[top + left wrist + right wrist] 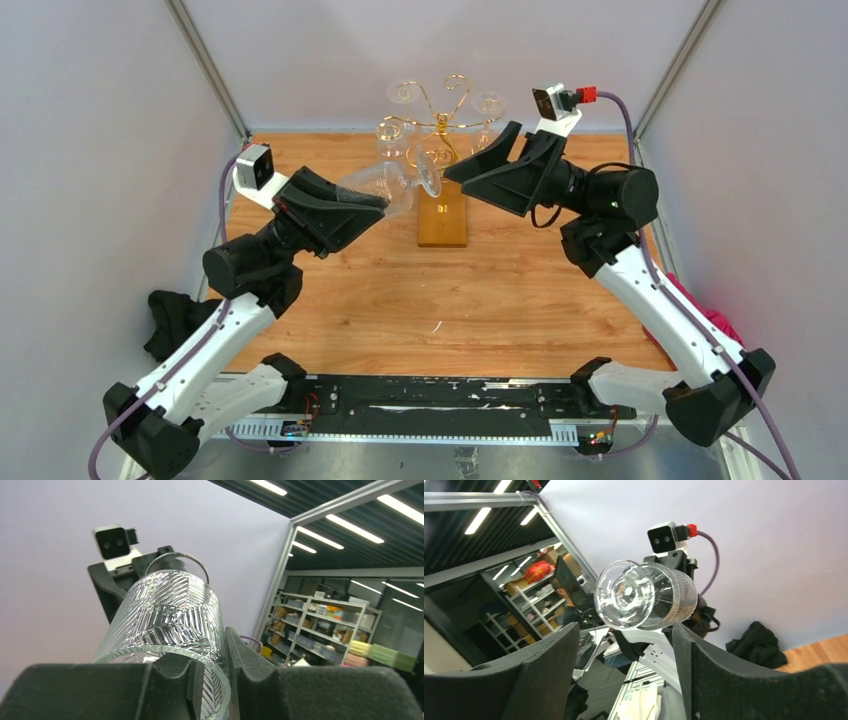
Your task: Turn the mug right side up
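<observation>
left end effector (372,207) grips mug (170,610) | right end effector (624,630) open beside it | rack (440,125) behind

- Glass mug (170,615): clear, chevron-cut ribbing, between the black left gripper's (212,680) fingers.
- Rack (440,120) beyond that gripper: gold wire, amber base.
- Table (400,300) beneath: reddish wood grain.

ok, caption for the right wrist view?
Open right gripper faces the base of the ribbed glass mug, held sideways in mid-air by the left gripper.
</observation>
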`<state>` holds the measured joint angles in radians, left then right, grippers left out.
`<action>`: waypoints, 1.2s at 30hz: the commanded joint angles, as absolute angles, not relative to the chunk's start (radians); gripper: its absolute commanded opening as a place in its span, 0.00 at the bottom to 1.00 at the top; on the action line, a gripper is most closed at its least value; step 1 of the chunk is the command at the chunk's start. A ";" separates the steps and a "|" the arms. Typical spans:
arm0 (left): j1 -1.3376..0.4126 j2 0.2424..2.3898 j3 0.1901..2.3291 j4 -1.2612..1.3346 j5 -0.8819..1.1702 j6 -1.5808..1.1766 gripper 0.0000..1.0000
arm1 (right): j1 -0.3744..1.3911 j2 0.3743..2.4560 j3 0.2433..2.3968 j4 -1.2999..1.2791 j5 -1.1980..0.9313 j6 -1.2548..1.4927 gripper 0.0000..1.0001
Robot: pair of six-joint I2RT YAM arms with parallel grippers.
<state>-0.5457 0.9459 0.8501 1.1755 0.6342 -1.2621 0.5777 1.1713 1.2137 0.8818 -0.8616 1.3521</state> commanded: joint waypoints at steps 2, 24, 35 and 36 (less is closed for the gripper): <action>-0.551 0.825 0.934 0.714 0.514 -1.013 0.00 | 0.568 1.052 1.230 0.478 -0.756 1.066 0.77; -0.532 1.195 1.850 -1.016 -0.558 -0.430 0.00 | 0.558 0.929 1.590 -0.708 0.030 0.374 0.79; -0.176 1.400 1.733 -1.004 -0.259 -0.463 0.00 | 0.558 0.956 1.611 -0.778 0.188 0.284 0.83; -0.161 1.427 1.731 -0.995 -0.236 -0.459 0.00 | 0.558 0.962 1.609 -0.778 0.191 0.282 0.83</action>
